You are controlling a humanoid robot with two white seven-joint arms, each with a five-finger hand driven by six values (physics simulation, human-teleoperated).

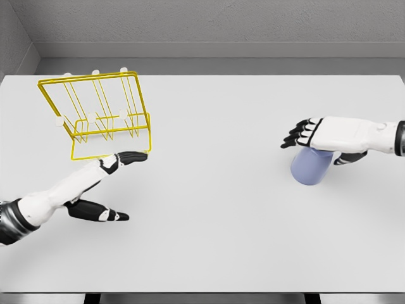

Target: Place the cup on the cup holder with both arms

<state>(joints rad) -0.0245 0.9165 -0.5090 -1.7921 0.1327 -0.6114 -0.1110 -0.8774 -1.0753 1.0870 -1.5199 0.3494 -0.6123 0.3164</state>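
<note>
Overhead, white table [221,240] against grey walls [221,22]; right hand [316,134] over cup [310,168], grip unclear; left hand [104,183] spread, empty

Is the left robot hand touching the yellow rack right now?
Cannot tell. In the head view the left robot hand has fingertips overlapping the yellow rack's front base wire, but depth is unclear.

Setting: a bare simulated test cell, not a lived-in room | Evidence: a plain white table [209,240] filled the view, backed by flat grey walls [221,22] without fixtures | Surfaces looked rendered, evenly lit and unmarked | Props: only a yellow wire rack [101,114] and a pale blue cup [310,168] sat there.
</note>
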